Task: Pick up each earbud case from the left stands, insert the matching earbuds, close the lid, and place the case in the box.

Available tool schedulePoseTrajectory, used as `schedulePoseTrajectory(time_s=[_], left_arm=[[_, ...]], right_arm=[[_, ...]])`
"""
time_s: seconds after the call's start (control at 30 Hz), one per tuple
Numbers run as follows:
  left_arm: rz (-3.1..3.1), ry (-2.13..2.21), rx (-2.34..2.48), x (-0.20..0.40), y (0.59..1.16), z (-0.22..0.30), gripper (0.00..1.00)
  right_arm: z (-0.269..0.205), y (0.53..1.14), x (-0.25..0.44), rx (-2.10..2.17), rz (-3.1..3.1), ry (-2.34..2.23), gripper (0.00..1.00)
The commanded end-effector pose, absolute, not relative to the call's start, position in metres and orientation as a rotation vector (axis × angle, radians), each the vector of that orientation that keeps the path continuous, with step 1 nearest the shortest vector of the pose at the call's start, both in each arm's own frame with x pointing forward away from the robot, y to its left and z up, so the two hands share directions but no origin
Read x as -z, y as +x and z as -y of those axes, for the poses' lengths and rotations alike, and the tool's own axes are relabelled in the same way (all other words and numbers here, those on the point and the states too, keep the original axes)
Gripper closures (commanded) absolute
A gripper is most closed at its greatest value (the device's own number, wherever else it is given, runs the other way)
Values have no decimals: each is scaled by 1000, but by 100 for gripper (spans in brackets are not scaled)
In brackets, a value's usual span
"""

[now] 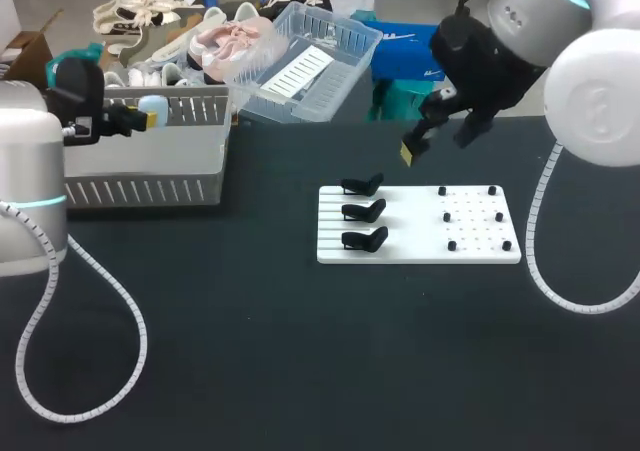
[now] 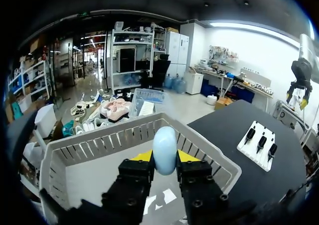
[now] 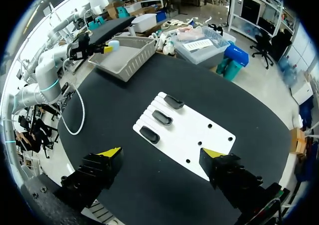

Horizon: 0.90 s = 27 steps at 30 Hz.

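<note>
Pale-blue earbud case [image 2: 164, 146] is pinched between the yellow tips of the left gripper [image 2: 165, 156], one finger on each side, with its rounded top poking up past them. It's held in the air over the grey slatted box [image 2: 99, 142] (from the head view it looks closer to the box's far rim, can't say exactly how high). The right gripper [image 3: 161, 152] has its fingers spread wide and hangs above the white board [image 3: 184, 135], touching nothing. That board lies flat on the black table [image 1: 300, 351], well apart from the box, with three black stands [image 3: 162, 117] lined up along one side and small black pegs [image 1: 470, 216] dotted over the other part.
</note>
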<state>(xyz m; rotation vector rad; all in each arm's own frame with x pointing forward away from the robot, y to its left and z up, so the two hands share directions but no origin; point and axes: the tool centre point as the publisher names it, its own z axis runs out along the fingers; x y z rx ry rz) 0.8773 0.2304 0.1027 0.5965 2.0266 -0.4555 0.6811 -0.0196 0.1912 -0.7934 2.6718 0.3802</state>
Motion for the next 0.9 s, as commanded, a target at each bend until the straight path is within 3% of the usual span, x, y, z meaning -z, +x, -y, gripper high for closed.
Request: schedulePoseTrajectory(time_s=[0.03, 0.33, 0.9], left_arm=[[-2009, 632, 468, -101, 882, -231, 0], [-1824, 780, 520, -140, 843, -200, 0], [-1519, 1050, 797, -185, 756, -91, 0]], right_arm=[[21, 680, -191, -382, -2668, -794, 0], [21, 680, -191, -382, -2668, -794, 0], [21, 680, -191, -382, -2668, -794, 0]])
